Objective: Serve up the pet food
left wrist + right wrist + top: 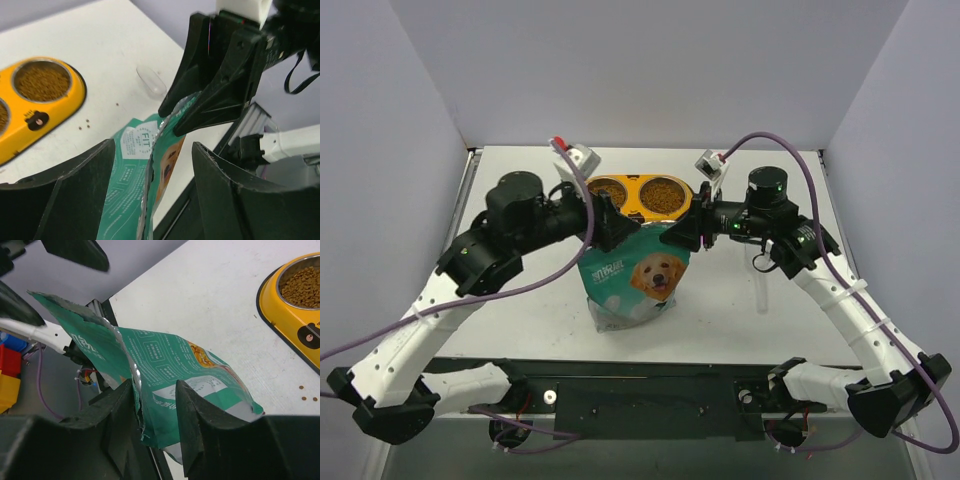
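The pet food point(663, 195) fills both steel bowls of the yellow feeder point(635, 180) behind the bag; it also shows in the wrist views point(41, 80) point(302, 287). The teal-and-white bag point(635, 280) stands upright at the table's middle, its top closed. My left gripper point(615, 232) is open, its jaws straddling the bag's top edge point(127, 175) without pinching it. My right gripper point(685, 232) is at the bag's other top corner point(170, 360). Its fingers point(120, 405) stand apart, with the foil edge lying against one of them.
A clear plastic scoop point(151, 81) lies on the table right of the bag point(761, 283). A few stray pellets point(85, 126) lie on the table near the feeder. White walls enclose the table on three sides; the black frame edge runs just in front of the bag.
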Action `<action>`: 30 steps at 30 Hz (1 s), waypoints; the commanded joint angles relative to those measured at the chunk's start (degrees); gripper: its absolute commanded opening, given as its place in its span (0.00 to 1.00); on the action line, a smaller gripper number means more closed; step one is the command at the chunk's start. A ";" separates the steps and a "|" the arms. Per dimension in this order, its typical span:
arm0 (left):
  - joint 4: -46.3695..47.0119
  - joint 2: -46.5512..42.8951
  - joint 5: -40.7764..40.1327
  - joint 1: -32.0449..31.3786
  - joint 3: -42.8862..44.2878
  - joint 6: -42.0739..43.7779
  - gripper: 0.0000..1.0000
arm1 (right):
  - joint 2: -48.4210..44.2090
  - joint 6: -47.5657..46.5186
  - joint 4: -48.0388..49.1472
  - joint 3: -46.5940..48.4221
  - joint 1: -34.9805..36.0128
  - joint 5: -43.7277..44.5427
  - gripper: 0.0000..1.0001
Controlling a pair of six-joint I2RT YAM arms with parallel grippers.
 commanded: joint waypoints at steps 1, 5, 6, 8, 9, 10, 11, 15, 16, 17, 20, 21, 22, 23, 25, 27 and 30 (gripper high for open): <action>-1.95 2.31 -3.78 -5.86 0.68 2.46 0.73 | -2.03 -2.18 -2.97 -0.89 -0.25 -2.31 0.35; -2.65 4.07 -5.63 -8.15 1.28 3.16 0.67 | -4.04 -0.62 -2.64 -2.90 0.01 -0.90 0.35; -2.83 4.33 -5.37 -8.50 1.29 3.60 0.64 | -4.83 -0.09 -1.15 -3.52 0.10 0.49 0.32; -3.09 4.16 -5.89 -10.08 0.59 5.27 0.56 | -5.71 0.71 -0.44 -4.93 0.27 2.34 0.28; -3.27 4.07 -7.46 -11.48 -0.11 6.49 0.52 | -6.15 1.41 -0.08 -5.28 0.27 2.61 0.28; -3.53 4.16 -8.35 -12.45 -0.29 7.20 0.49 | -6.85 1.76 0.18 -5.98 0.36 2.61 0.28; -3.88 4.16 -10.79 -14.11 -0.90 9.29 0.47 | -7.12 1.59 0.36 -6.59 0.36 2.09 0.28; -5.11 5.39 -17.75 -20.35 -1.61 13.35 0.46 | -9.41 0.54 0.54 -9.06 0.01 2.61 0.26; -5.29 6.09 -18.02 -20.89 -1.35 13.45 0.50 | -9.23 0.97 0.62 -8.80 -0.16 2.35 0.23; -5.55 6.44 -19.07 -21.59 -1.35 13.27 0.51 | -8.89 1.06 0.71 -8.62 -0.25 1.57 0.18; -7.91 9.33 -21.44 -21.87 -0.30 13.18 0.51 | -8.09 1.24 0.19 -7.48 -0.52 0.24 0.12; -8.27 10.04 -22.41 -21.87 0.14 13.44 0.47 | -8.00 1.15 -0.25 -7.31 -0.78 0.07 0.12; -9.15 11.18 -22.77 -21.95 1.19 13.79 0.38 | -8.00 1.32 -0.43 -7.13 -1.13 0.15 0.12; -9.33 11.63 -24.51 -22.04 1.55 13.89 0.31 | -8.18 1.15 -1.04 -7.13 -1.22 0.85 0.15; -9.86 13.12 -26.98 -22.22 2.60 15.20 0.10 | -8.96 0.36 -4.36 -6.60 -1.57 4.34 0.28; -11.00 13.74 -29.79 -22.48 4.97 16.69 0.00 | -9.93 -0.95 -8.58 -6.34 -1.57 9.70 0.41; -11.53 13.30 -33.66 -22.48 6.82 18.54 0.00 | -10.20 -1.14 -12.29 -6.86 -3.76 10.79 0.50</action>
